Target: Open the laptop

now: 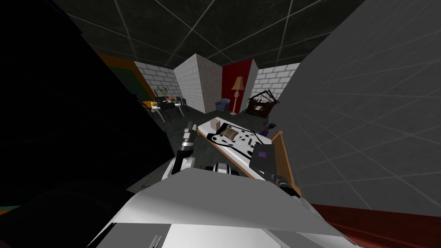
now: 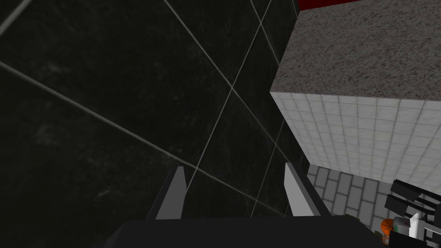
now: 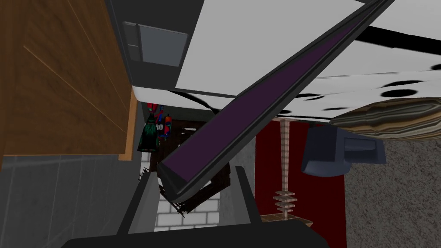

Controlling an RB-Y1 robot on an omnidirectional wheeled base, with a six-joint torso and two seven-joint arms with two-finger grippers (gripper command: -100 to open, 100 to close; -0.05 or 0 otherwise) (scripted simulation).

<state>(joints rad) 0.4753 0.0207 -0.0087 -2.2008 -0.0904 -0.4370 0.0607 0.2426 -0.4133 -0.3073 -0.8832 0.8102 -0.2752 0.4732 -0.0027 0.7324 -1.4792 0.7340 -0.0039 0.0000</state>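
- R gripper (image 3: 196,171): I see its fingers wide apart around a corner of the laptop lid (image 3: 258,99), not clamped on it.
- Lid is raised partway at a slant. Its purple screen side shows in the R wrist view.
- Laptop (image 1: 262,157) sits on the bed (image 1: 282,150), at the end nearest me, beside the wooden side board (image 3: 56,77).
- Laptop base (image 3: 155,43) is dark w/ a grey pad and lies on the black-spotted white cover (image 3: 344,73).
- A striped pillow (image 3: 387,118) lies further along the bed.
- L gripper (image 2: 234,165): fingers apart, nothing between them. L arm is held up to the left of the bed, well apart from the laptop.
- Far end of the room: blue armchair (image 1: 222,104) and floor lamp (image 1: 237,92).
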